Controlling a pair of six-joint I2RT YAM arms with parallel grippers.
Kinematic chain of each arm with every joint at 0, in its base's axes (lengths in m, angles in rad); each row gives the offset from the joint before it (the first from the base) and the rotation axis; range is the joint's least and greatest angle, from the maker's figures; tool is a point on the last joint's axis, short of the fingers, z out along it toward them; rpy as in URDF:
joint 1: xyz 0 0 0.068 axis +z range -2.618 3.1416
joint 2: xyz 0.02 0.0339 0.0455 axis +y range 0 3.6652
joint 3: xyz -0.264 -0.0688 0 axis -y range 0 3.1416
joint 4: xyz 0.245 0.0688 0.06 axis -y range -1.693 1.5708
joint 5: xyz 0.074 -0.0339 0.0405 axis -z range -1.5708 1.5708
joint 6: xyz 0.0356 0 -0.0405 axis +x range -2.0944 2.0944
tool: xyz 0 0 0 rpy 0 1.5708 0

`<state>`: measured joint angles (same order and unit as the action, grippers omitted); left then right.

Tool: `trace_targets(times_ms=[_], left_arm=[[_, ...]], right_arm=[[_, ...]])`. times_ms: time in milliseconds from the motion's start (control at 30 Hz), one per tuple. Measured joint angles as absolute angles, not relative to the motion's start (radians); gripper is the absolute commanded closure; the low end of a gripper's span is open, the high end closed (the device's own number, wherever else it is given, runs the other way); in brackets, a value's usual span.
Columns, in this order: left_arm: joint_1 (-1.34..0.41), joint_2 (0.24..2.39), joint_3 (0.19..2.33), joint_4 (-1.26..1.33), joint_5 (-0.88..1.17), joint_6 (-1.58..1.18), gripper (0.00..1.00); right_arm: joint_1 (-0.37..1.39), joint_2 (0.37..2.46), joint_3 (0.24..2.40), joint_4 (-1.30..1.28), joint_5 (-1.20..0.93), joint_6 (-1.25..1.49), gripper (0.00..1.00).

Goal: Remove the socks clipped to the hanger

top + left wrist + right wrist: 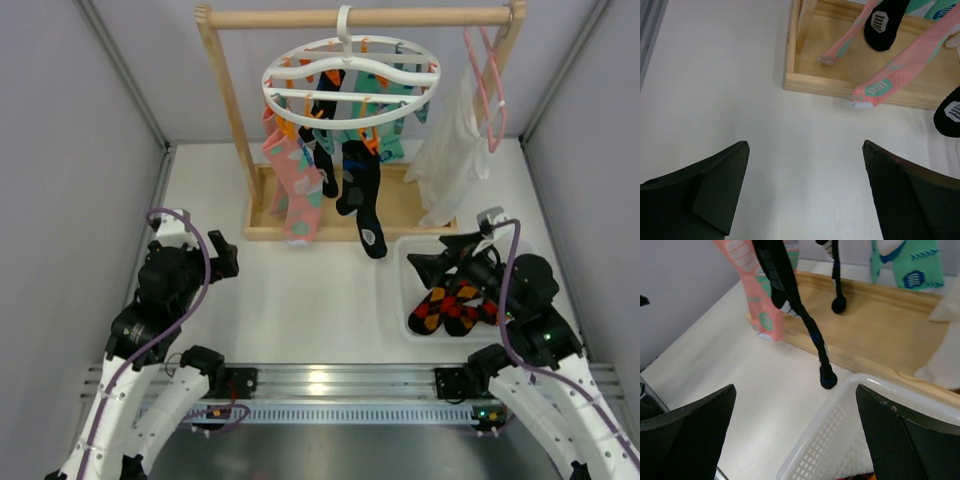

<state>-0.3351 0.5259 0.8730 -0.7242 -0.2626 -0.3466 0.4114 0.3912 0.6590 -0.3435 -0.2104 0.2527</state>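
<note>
Both tools stand wide open, holding nothing: left tool (805,146) high over the bare surface (715,75), right tool (795,390) over the basket (825,450) edge. Socks (300,190) hang from the round hanger (350,80) hooked on the wooden rail (400,17), toes dangling within reach. The clips (372,140) probably still grip them, though they are small here.

The round white hanger (350,92) hangs level by its hook at 12 o'clock in the overhead view, with orange and teal clips around its ring. Pink socks (297,195) dangle at its 8 o'clock. Black socks (362,195) (pale toe patch) hang lowest, near 6 o'clock. Teal socks (393,140) hang toward 4 o'clock. All are clipped on.
</note>
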Motion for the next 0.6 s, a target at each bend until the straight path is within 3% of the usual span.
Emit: trace_targets(times_ms=[367,600], left_arm=[[-0.335,0.526,0.867,-0.723,-0.252,-0.353,0.01],[-0.335,0.526,0.863,-0.719,-0.252,-0.363,0.01]], right_arm=[[0.411,0.875,0.641,0.186,-0.485,0.229,0.01],[0.428,1.180,0.743,0.314,-0.549,0.193,0.14]])
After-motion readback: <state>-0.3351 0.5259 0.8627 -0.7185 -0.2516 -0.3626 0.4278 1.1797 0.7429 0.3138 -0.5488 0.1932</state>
